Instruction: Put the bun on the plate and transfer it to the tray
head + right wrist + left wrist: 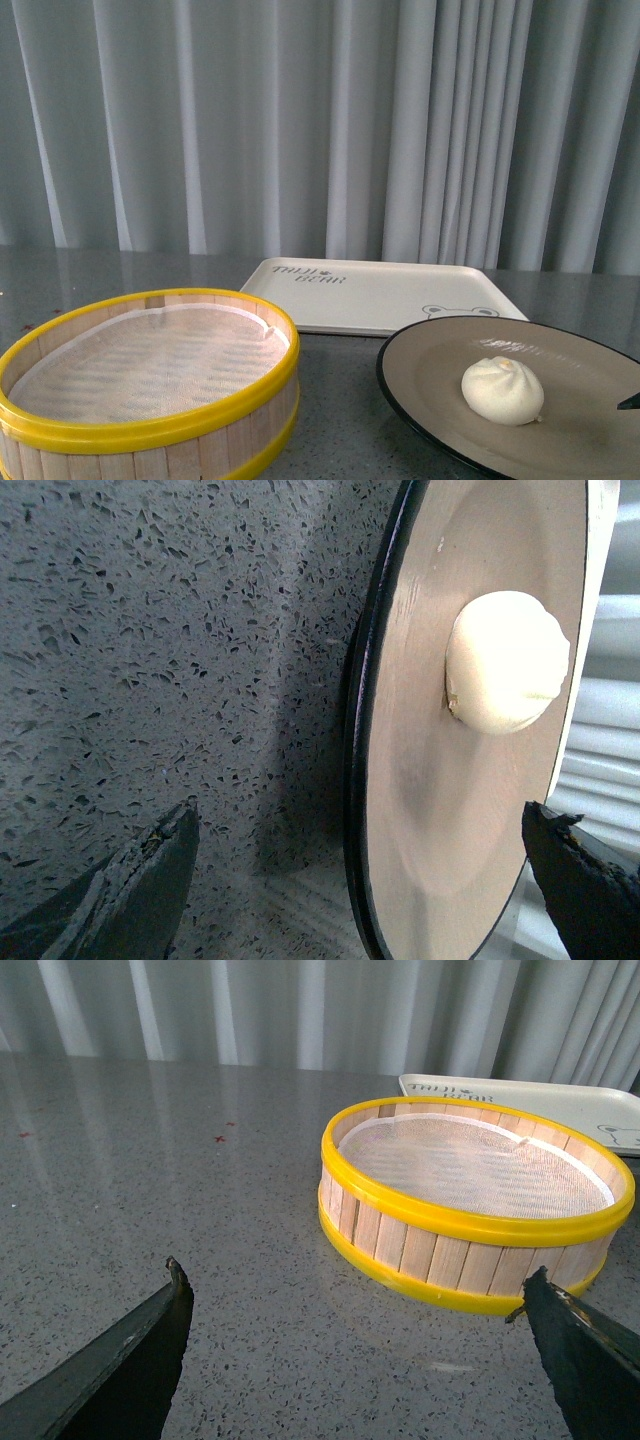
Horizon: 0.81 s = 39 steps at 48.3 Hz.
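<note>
right pincer (360, 815): released, jaws spread wide, nothing held.
rim: black edge of the large round beige-tan plate (420, 780) ran between its fingers, one over the grey speckled stone table (150, 630), one over the plate's inside. Looked lined up to pinch the rim.
bun: small cream-white pleated steamed bun (505, 660) sat on the plate, ahead of the fingertips and clear of them, so a rim grip shouldn't touch it. Placing step read as done.
tray: flat cream-white rectangular tray (380, 295) with bear face lay beyond the plate, further ahead. Whether they touched: couldn't tell.
left pincer (355, 1270): released too, empty, low over bare table. The round yellow-rimmed wooden steamer basket (450, 1260) stood ahead, toward its right finger, with no bun inside. Looked parked out of the way.
</note>
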Motion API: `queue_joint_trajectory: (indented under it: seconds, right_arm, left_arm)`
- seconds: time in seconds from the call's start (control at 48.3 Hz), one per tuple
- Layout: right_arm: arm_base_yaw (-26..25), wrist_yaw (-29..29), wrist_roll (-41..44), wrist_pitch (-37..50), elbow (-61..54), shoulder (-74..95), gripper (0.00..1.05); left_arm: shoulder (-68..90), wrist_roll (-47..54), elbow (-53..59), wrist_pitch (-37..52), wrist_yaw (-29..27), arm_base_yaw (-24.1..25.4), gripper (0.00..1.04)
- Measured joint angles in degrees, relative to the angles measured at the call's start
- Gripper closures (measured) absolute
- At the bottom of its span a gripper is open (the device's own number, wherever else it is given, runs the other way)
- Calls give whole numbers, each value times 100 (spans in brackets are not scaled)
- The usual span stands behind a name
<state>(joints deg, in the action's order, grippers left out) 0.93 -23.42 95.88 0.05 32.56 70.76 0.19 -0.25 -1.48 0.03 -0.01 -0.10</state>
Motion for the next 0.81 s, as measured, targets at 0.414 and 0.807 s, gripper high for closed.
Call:
queue_joint_trajectory:
  seconds: [0.414, 0.807]
  right_arm:
    - [157, -28, -83, 431, 232, 494, 35]
    - [380, 232, -365, 896, 81, 396, 102]
  left_arm:
    - [0, 0, 0, 0, 0, 0, 7]
    - [0, -2, 0, 0, 0, 0, 7]
